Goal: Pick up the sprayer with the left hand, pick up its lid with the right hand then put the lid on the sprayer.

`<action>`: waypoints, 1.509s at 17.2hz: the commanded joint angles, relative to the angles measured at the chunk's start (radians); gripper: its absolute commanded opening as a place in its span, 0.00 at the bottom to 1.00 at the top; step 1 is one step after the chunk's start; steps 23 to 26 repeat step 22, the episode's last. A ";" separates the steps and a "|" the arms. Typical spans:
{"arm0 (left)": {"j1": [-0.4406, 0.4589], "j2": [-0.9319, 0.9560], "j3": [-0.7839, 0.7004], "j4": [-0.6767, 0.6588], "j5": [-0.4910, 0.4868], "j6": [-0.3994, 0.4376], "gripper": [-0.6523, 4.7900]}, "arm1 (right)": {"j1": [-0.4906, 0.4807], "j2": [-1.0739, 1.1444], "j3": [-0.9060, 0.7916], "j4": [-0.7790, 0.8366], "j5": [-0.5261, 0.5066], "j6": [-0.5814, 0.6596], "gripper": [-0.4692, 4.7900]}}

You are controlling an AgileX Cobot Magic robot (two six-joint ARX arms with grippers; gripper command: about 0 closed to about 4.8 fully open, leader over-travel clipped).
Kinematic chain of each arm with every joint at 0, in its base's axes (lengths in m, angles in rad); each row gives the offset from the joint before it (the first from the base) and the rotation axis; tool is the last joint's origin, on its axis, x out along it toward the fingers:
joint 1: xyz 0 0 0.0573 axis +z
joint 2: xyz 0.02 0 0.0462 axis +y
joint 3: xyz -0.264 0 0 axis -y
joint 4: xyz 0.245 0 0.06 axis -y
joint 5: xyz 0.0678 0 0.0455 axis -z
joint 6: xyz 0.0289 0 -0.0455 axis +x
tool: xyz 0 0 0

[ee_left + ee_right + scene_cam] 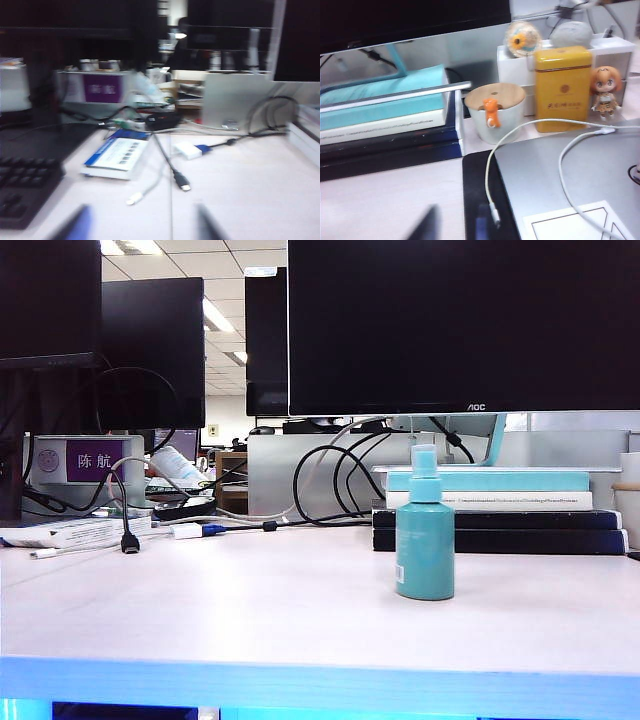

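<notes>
The sprayer [424,524] stands upright right of center on the table [250,610], apparently with the clear lid [424,459] already seated on top. Neither arm shows there. The left gripper [140,222] has spread, blurred fingers; the right gripper [455,225] is too blurred to tell. Best keep both arms clear of it. The white cup [495,114] has a wooden cover, contents hidden.

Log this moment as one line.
sprayer: upright on table, lid on | left gripper: open, empty | right gripper: open, empty
</notes>
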 commanded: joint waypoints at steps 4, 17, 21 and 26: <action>0.035 -0.003 0.001 -0.014 0.039 -0.010 0.21 | 0.098 -0.001 -0.006 -0.010 0.048 -0.026 0.08; 0.035 -0.004 0.001 -0.213 0.014 -0.046 0.22 | 0.157 -0.001 -0.005 -0.051 0.039 0.106 0.08; 0.035 -0.004 0.001 -0.213 0.014 -0.046 0.22 | 0.157 -0.001 -0.005 -0.051 0.039 0.106 0.08; 0.035 -0.004 0.001 -0.213 0.014 -0.046 0.22 | 0.157 -0.001 -0.005 -0.051 0.039 0.106 0.08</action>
